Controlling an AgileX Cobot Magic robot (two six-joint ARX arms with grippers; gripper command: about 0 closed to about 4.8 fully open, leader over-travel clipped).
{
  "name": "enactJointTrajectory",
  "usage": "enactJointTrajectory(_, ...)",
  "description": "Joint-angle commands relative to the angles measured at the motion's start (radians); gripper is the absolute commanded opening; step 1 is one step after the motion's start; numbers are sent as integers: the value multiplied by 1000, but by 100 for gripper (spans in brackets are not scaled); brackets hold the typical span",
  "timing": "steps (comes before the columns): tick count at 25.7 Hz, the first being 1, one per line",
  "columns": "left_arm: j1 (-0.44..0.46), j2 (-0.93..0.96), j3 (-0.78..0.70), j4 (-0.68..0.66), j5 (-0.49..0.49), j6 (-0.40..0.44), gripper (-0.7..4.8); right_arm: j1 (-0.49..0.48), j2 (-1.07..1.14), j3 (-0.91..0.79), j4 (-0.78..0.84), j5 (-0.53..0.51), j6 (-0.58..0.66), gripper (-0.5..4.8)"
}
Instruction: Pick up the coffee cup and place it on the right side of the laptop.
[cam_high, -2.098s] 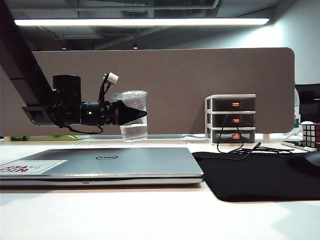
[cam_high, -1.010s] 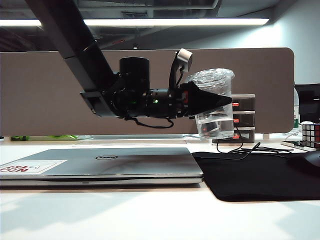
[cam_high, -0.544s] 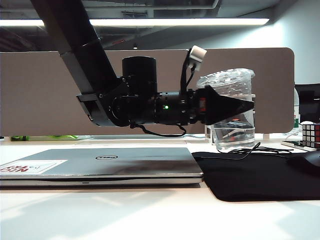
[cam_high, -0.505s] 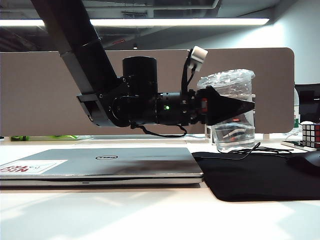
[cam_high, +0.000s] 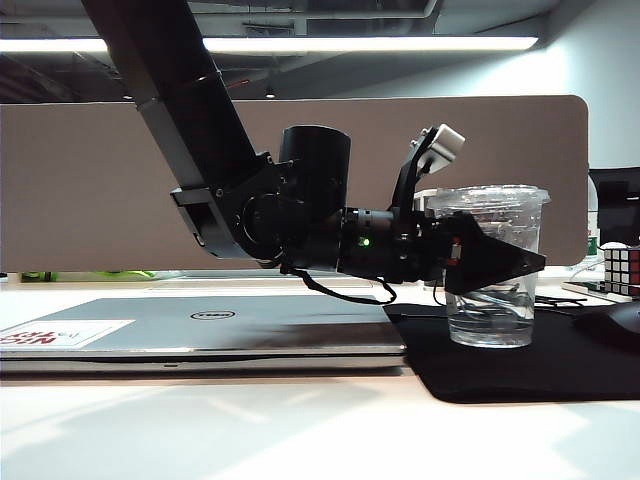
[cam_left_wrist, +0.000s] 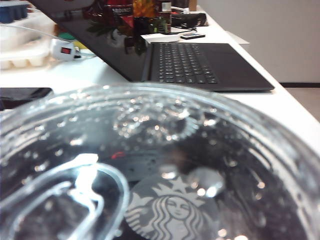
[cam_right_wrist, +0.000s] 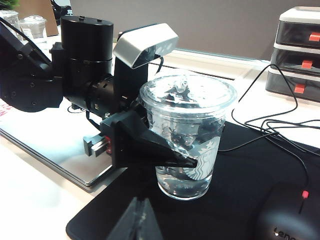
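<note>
Left gripper (cam_high: 495, 262) clamped on the coffee cup (cam_high: 490, 265) – cup upright, base apparently touching the black mat (cam_high: 520, 365), just right of the laptop (cam_high: 200, 335). Right gripper (cam_right_wrist: 136, 220) barely in frame – jaws shut, empty

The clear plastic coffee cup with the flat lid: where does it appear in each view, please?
Exterior view: clear plastic coffee cup right of centre, on the black mat, in the left pincer.
Left wrist view: the cup fills the lower frame, seen through its lid.
Right wrist view: the cup in the centre, on the mat.
Shared landmark: the white mermaid logo on the cup.
</note>
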Motion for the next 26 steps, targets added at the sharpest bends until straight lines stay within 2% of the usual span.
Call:
enactJointTrajectory(1, 1, -9, 2, 14, 0, 26, 365, 0, -1, -6, 10, -2, -3, -1)
enactJointTrajectory(7, 2, -8, 2, -6, 0, 27, 378, 0, -1, -6, 10, -2, -3, -1)
enactJointTrajectory(8, 2, -8, 2, -14, 1, 26, 404, 0, -1, -6, 10, -2, -3, -1)
enactJointTrajectory(9, 2, -8, 2, -27, 3, 26, 479, 0, -1, -6, 10, -2, -3, -1)
enactJointTrajectory(17, 8, -9, 2, -61, 6, 26, 479, 0, -1, -6, 10, -2, -3, -1)
enactJointTrajectory(22, 51, -10, 2, -69, 135, 23, 479, 0, -1, -6, 10, -2, -3, -1)
enactJointTrajectory(23, 73, -10, 2, -69, 201, 9, 479, 0, -1, -6, 10, -2, -3, -1)
enactJointTrajectory(26, 112, -10, 2, -68, 317, -20, 479, 0, -1, -6, 10, -2, -3, -1)
